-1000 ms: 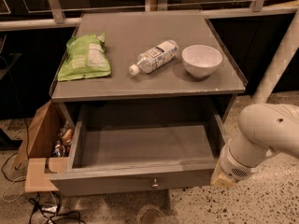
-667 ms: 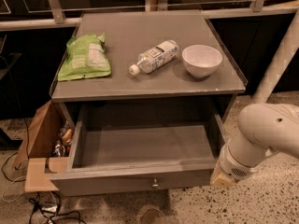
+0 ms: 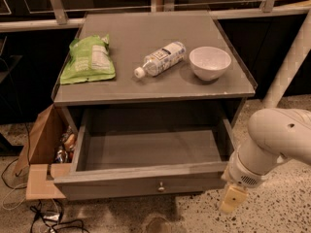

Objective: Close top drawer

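under the grey cabinet (image 3: 146, 42) top, top drawer (image 3: 121, 184) pulled fully out, same as a second ago, so no progress on closing yet. arm (image 3: 274, 140) bent low at the drawer's right front corner, unmoved. gripper (image 3: 232, 199) pointing floorward just beside the front panel, open or shut impossible to tell. knob (image 3: 161, 187) untouched.
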Motion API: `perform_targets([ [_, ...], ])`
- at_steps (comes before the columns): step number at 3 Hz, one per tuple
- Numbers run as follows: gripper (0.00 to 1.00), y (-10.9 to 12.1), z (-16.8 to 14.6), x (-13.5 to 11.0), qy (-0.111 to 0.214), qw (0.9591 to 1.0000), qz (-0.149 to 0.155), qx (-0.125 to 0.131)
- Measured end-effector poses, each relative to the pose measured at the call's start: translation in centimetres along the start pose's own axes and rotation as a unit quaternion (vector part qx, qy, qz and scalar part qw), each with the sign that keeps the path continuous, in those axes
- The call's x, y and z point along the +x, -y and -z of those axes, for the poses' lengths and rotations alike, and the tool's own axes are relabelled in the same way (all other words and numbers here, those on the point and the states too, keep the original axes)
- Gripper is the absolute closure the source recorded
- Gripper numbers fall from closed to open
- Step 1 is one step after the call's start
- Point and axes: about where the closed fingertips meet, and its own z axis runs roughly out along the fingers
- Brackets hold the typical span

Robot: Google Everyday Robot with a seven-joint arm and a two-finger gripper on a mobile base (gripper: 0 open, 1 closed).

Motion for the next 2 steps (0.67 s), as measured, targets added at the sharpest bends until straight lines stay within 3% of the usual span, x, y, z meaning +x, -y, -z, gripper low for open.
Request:
perform_targets([
  [2,0.00,0.00,0.00,0.00,0.000,1.0000,0.000,0.000],
])
